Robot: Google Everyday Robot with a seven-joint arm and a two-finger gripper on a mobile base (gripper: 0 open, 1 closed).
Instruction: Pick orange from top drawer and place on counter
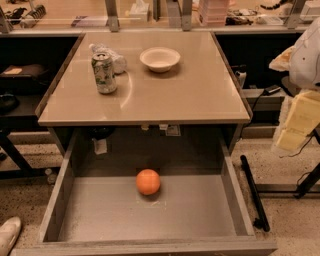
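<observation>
The orange (148, 181) lies on the grey floor of the open top drawer (100, 215), near the middle and toward the back. The beige counter (190, 90) is above and behind the drawer. My gripper (295, 125) hangs at the right edge of the view, beyond the counter's right side and well above the floor. It is far to the right of the orange and holds nothing that I can see. The white arm (307, 60) shows above it.
On the counter stand a green-and-white can (104, 73), a crumpled plastic bottle (111, 59) behind it and a white bowl (160, 59). A cluttered shelf (150, 15) runs along the back. A black bar (254, 192) lies on the floor right of the drawer. A shoe (7, 235) is at bottom left.
</observation>
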